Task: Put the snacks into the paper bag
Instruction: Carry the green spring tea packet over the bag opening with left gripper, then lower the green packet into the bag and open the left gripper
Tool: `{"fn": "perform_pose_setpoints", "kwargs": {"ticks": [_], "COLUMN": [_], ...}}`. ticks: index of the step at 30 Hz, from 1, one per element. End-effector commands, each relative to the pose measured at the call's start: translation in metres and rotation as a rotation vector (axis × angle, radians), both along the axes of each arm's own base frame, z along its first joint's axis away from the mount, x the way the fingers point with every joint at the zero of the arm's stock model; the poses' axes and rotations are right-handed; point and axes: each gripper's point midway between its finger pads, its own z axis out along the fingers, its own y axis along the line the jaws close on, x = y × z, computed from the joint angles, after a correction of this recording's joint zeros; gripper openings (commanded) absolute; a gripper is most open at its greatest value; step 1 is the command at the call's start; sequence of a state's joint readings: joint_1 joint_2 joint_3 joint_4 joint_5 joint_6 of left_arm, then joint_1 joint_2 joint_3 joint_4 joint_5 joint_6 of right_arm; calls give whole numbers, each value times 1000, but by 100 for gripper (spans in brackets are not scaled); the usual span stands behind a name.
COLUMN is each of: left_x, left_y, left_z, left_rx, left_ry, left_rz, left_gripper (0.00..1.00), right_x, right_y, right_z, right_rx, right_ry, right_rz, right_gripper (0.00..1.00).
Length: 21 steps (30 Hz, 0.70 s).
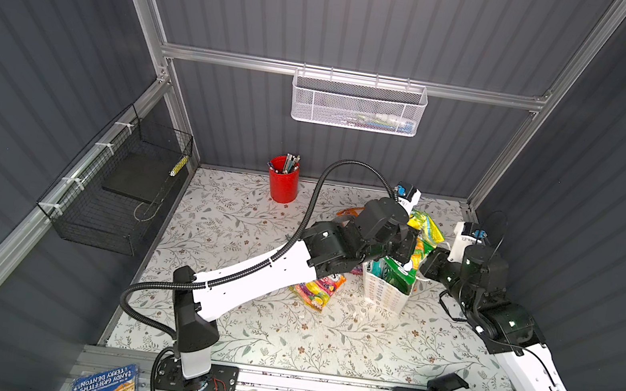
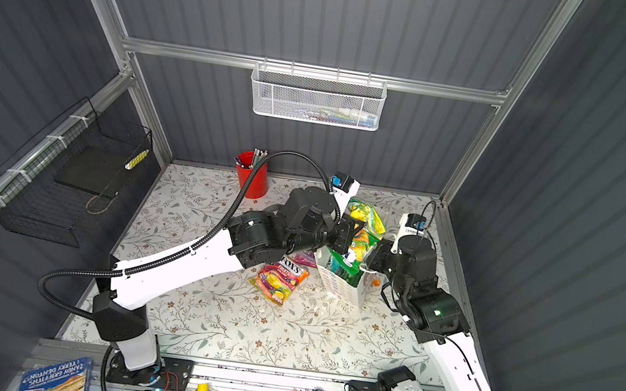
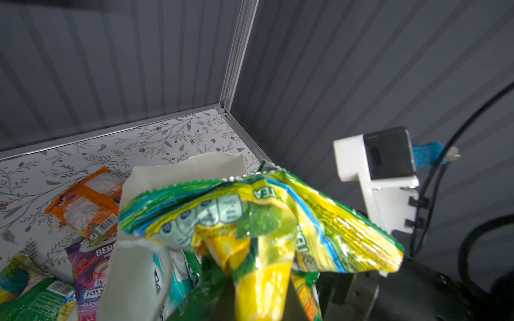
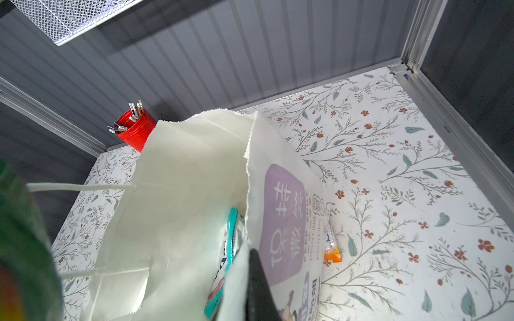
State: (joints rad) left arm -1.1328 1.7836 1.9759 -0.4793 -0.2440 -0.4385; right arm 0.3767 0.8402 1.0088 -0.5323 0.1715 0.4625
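Observation:
The white paper bag (image 1: 384, 297) (image 2: 339, 291) stands open at the back right of the table. My left gripper (image 1: 408, 245) (image 3: 253, 294) is shut on a crumpled yellow-green snack packet (image 1: 426, 226) (image 2: 368, 216) (image 3: 250, 211), held just above the bag's mouth. My right gripper (image 1: 429, 264) (image 4: 247, 289) is shut on the bag's printed side wall (image 4: 283, 211), one finger (image 4: 258, 283) showing outside it. Green (image 1: 396, 274) and teal (image 4: 222, 264) packets stand inside the bag. On the table beside it lie a pink-yellow packet (image 2: 282, 278), a purple one (image 3: 91, 266) and an orange one (image 3: 89, 203).
A red cup of pens (image 1: 283, 179) (image 4: 136, 130) stands at the back wall. A white mesh basket (image 1: 358, 104) hangs above, and a black wire basket (image 1: 123, 185) hangs on the left wall. A small orange sweet (image 4: 332, 251) lies by the bag. The right wall is close.

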Motion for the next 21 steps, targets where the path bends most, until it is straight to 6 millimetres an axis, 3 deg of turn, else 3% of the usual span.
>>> {"fn": "perform_pose_setpoints", "kwargs": {"ticks": [1, 6, 21], "left_x": [18, 35, 39], "left_y": [4, 3, -31], "left_z": [11, -11, -91], "left_rx": [7, 55, 144], "left_ry": [-58, -31, 103], "left_rz": [58, 93, 40], "left_gripper": [13, 13, 16], "right_x": [-3, -4, -3], "right_y": [0, -1, -1], "right_z": [0, 1, 0], "right_rx": [-10, -11, -13], "right_ry": [-4, -6, -3], "right_rz": [8, 5, 6], "right_gripper": [0, 0, 0]}}
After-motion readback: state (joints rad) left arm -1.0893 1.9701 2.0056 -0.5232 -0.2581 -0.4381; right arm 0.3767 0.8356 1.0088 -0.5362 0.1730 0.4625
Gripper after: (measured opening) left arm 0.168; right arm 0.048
